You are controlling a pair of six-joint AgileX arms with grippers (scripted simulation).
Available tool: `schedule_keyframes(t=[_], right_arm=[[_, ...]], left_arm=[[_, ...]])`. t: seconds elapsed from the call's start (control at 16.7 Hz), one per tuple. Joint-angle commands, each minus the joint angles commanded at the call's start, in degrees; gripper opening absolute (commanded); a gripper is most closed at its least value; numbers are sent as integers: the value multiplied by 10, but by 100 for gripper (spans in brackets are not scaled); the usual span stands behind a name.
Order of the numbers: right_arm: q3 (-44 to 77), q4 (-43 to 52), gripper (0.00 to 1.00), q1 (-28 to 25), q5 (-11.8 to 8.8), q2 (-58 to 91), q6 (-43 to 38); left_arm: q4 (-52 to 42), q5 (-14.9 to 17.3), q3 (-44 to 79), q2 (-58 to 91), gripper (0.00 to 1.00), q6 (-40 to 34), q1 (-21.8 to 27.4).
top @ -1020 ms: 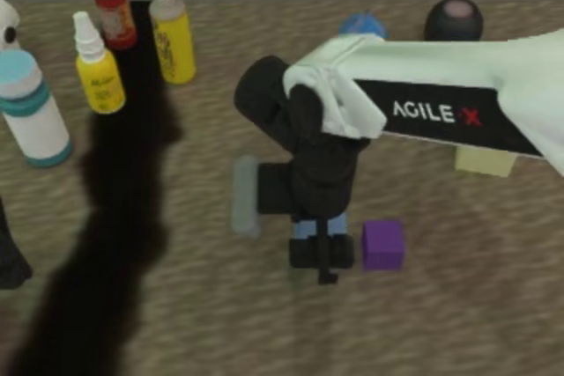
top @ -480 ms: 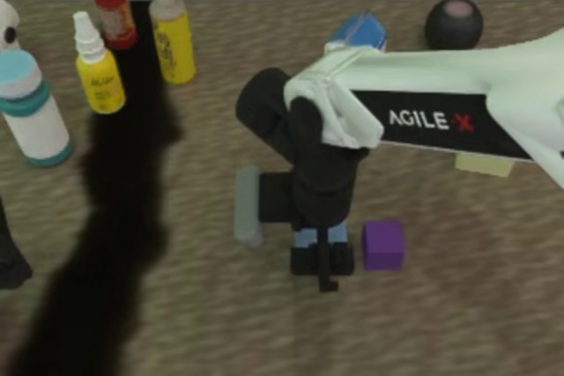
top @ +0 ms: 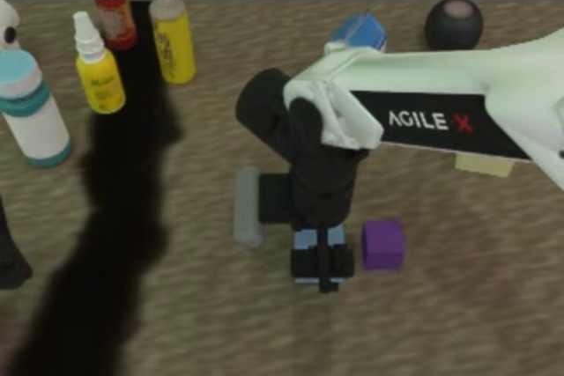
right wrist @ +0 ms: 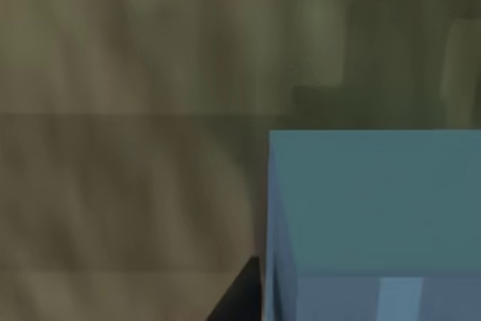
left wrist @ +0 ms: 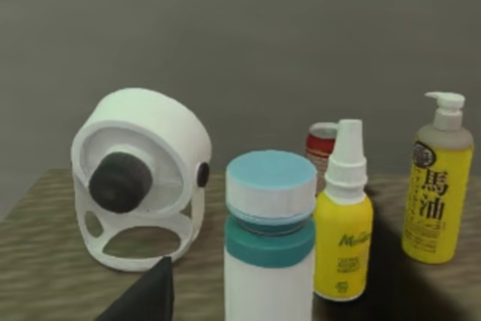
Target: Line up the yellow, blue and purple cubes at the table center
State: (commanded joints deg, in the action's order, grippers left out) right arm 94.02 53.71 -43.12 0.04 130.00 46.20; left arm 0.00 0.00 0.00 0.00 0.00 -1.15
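Note:
My right gripper (top: 322,263) stands at the table's middle, shut on the light blue cube (top: 307,238), which peeks out between and under the black fingers. In the right wrist view the blue cube (right wrist: 376,223) fills the corner, one dark fingertip (right wrist: 240,295) against its side, just over the brown table (right wrist: 120,148). The deep purple cube (top: 383,245) rests on the table (top: 458,305) right beside the gripper, a small gap apart. Only an edge of the pale yellow cube (top: 483,165) shows from under the right arm. My left gripper (top: 9,261) is parked at the far left edge.
Two yellow bottles (top: 100,72) (top: 173,37), a red can (top: 115,13) and a white teal-capped bottle (top: 31,112) stand at the back left, beside a white fan (left wrist: 139,178). A blue-and-white carton (top: 357,33) and a black ball (top: 454,23) sit at the back.
The right gripper has sunk slightly toward the table with the blue cube, staying beside the purple cube. The left arm has not moved.

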Motion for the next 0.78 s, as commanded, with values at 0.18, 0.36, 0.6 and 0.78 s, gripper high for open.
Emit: schedule_keyframes(t=[0.18, 0.36, 0.6, 0.78], right_arm=[[0, 0, 100, 0, 0, 0, 0], [0, 0, 100, 0, 0, 0, 0], [0, 0, 100, 0, 0, 0, 0], [9, 10, 100, 0, 0, -3, 1]], left_arm=[[0, 0, 0, 0, 100, 0, 0], [0, 0, 0, 0, 100, 0, 0], [0, 0, 0, 0, 100, 0, 0], [0, 0, 0, 0, 100, 0, 0]])
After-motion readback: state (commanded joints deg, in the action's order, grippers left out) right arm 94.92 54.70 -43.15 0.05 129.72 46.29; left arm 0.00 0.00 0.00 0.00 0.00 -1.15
